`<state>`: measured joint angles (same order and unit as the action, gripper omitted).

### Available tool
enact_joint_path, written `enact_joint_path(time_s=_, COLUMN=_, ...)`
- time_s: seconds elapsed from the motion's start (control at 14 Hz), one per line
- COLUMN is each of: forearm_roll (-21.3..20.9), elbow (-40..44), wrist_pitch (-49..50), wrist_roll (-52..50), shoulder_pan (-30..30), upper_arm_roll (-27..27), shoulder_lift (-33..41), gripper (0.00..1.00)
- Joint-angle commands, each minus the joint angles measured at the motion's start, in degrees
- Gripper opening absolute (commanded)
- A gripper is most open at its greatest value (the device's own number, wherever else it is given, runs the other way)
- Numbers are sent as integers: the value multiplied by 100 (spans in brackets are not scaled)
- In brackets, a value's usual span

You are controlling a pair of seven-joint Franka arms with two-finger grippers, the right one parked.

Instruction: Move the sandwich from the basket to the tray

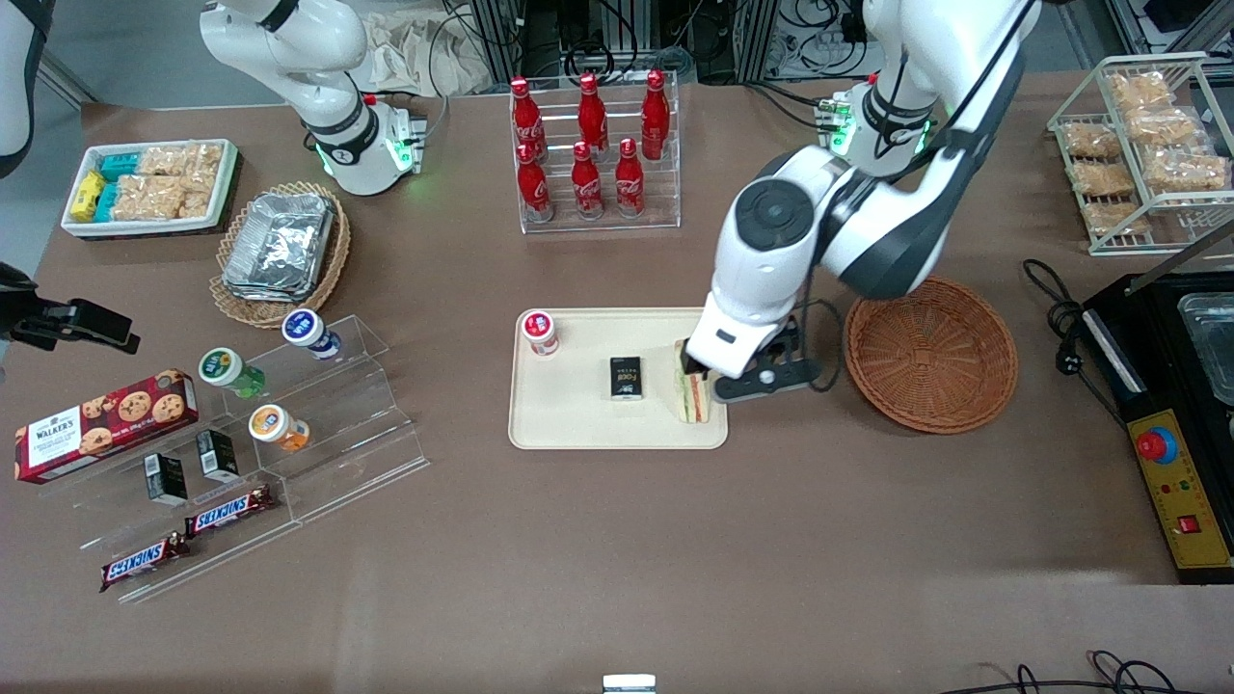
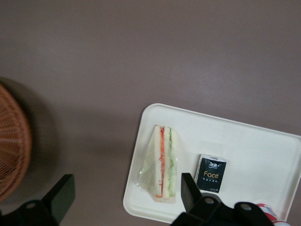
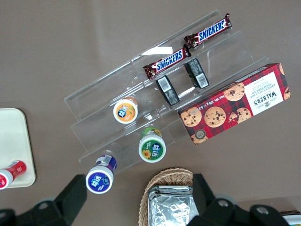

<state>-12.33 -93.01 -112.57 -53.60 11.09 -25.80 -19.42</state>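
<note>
Sandwich [image 1: 691, 397] lies on the tray [image 1: 578, 424], at the tray's end nearest the basket [image 1: 931, 354], wrapped in clear film, cut side showing green, orange-pink and pale layers. Left arm's end effector [image 1: 696, 371] hovers high above the sandwich, fingers spread wide and holding nothing; in the wrist view the two dark fingertips [image 2: 188, 186] stand well apart with the sandwich [image 2: 161, 162] between them. Basket sits on the bench [image 1: 617, 540] at roughly 3 o'clock from the tray, close beside it, toward the working arm's end. Also on the tray: a small dark "Face" packet [image 1: 627, 377] at 9 o'clock from the sandwich, and a red-capped bottle [image 1: 540, 332] standing near the tray corner at about 10 o'clock.
</note>
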Motion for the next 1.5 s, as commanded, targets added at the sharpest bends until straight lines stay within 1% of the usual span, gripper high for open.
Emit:
enact_joint_path(time_s=0.0, forearm_roll=353, elbow=-174, wrist_pitch=410, wrist_roll=146, shoulder_pan=-413, upper_arm_roll=-21, shoulder_lift=727, gripper=100)
enact_joint_path(time_s=0.07, forearm_roll=563, elbow=-174, wrist_pitch=576, wrist_roll=453, shoulder_pan=-588, upper_arm_roll=-13, shoulder_lift=938, gripper=100)
enact_joint_path(time_s=0.21, forearm_roll=968, elbow=-156, wrist_pitch=1068, wrist_roll=1321, shoulder_pan=-1124, upper_arm_roll=-4, shoulder_lift=1351, gripper=100)
enact_joint_path(time_s=0.36, forearm_roll=1206, elbow=-121, wrist_pitch=1376, wrist_roll=2323, shoulder_pan=-1773, upper_arm_roll=14, shoulder_lift=1677, gripper=100)
enact_joint_path(time_s=0.64, forearm_roll=1251, elbow=-112, wrist_pitch=1799, wrist_roll=4115, shoulder_pan=-2828, upper_arm_roll=40, shoulder_lift=2003, gripper=100)
enact_joint_path(time_s=0.79, forearm_roll=1207, elbow=-121, wrist_pitch=1879, wrist_roll=4987, shoulder_pan=-3260, upper_arm_roll=92, shoulder_lift=2117, gripper=100)
enact_joint_path(time_s=1.0, forearm_roll=1137, elbow=-121, wrist_pitch=1835, wrist_roll=5788, shoulder_pan=-3552, upper_arm_roll=181, shoulder_lift=2092, gripper=100)
enact_joint_path(time_s=1.21, forearm_roll=1128, elbow=-209, wrist_pitch=1791, wrist_roll=5913, shoulder_pan=-3552, upper_arm_roll=181, shoulder_lift=2056, gripper=100)
enact_joint_path(time_s=1.43, forearm_roll=1128, elbow=-165, wrist_pitch=1800, wrist_roll=6510, shoulder_pan=-3578, upper_arm_roll=224, shoulder_lift=2030, gripper=100)
